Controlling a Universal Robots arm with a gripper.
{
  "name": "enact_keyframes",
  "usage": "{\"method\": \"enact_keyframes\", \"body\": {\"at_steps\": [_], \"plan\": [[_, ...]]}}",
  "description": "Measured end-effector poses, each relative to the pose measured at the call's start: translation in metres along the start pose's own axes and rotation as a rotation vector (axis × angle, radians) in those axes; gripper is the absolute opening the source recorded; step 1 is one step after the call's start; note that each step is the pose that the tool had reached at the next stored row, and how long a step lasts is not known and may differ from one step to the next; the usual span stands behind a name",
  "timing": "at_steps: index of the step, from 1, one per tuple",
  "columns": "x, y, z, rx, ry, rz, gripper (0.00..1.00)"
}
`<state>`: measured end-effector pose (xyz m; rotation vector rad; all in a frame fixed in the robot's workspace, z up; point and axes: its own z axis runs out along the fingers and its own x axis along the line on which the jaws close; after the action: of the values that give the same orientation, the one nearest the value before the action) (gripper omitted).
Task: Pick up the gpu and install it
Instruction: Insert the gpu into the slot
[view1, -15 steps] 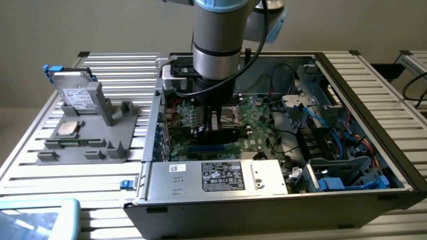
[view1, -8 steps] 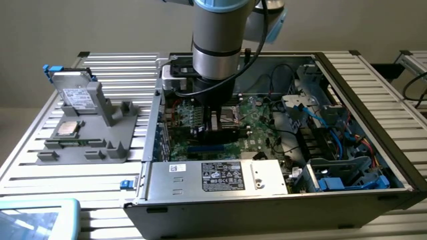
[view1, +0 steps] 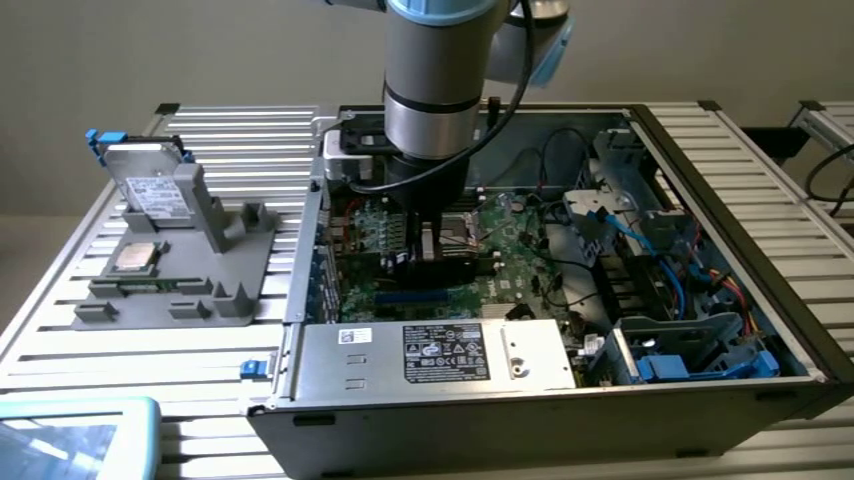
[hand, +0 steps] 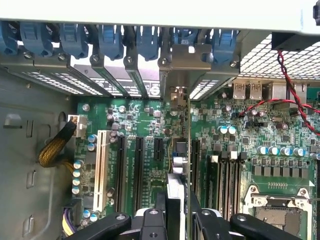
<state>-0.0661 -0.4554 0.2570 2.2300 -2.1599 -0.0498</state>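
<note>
Power supply: one silver box with a label, power supply (view1: 441, 352), sits at the near wall of the open computer case (view1: 534, 425).
Holder: one grey holder (view1: 174, 300) rests on the slatted surface (view1: 134, 370) at the exterior view's left, well apart from the case. It carries one CPU chip (view1: 135, 258) and, farther back, one silver drive (view1: 150, 185).
Jaws: closed on the gpu, with the gripper (hand: 176, 205) reaching down inside the case.
Gpu: one gpu (view1: 447, 268), held upright on edge over the motherboard (hand: 145, 115), off the surface.
Step in hand: judged to be the install, since the pick-up is done. Whether the card is fully seated I cannot tell.
What seating calls for: the card's lower edge true to its black slot, a straight push down, and no tilt.
Slots: one white slot (hand: 102, 170) stands beside several black ones.
Socket: one CPU socket (hand: 274, 215) lies on the other side of the card.
Far wall: the card's silver end bracket (hand: 184, 67) stands at the row of blue clips (hand: 110, 37).
</note>
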Motion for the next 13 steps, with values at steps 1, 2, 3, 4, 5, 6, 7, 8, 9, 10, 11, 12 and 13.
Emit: {"method": "enact_keyframes", "body": {"at_steps": [1,2,3,4,5,6,7,8,9,10,11,12,13], "plan": [[0.0,0.0005,0.0003,0.0006,0.0004,0.0,0.27],[0.0,0.0004,0.0005,0.0008,0.0008,0.0,0.27],[0.0,0.0004,0.0006,0.0008,0.0024,0.0,0.27],[-0.0002,0.0004,0.0012,0.0006,0.009,0.0,0.27],[-0.0005,0.0003,0.0016,0.0005,0.0189,0.001,0.27],[-0.0006,0.0003,0.0019,0.0003,0.0267,0.001,0.27],[-0.0006,0.0003,0.0022,0.0001,0.032,0.001,0.27],[-0.0008,0.0003,0.0023,0.0,0.0339,0.002,0.27],[-0.0007,0.0003,0.0023,-0.0001,0.0341,0.002,0.27],[-0.0007,0.0003,0.0026,-0.0001,0.0342,0.002,0.27],[-0.0008,0.0004,0.003,0.0,0.034,0.003,0.27],[-0.001,0.0004,0.0034,-0.0001,0.0341,0.004,0.27],[-0.0011,0.0004,0.0036,-0.0002,0.0341,0.006,0.27]]}}
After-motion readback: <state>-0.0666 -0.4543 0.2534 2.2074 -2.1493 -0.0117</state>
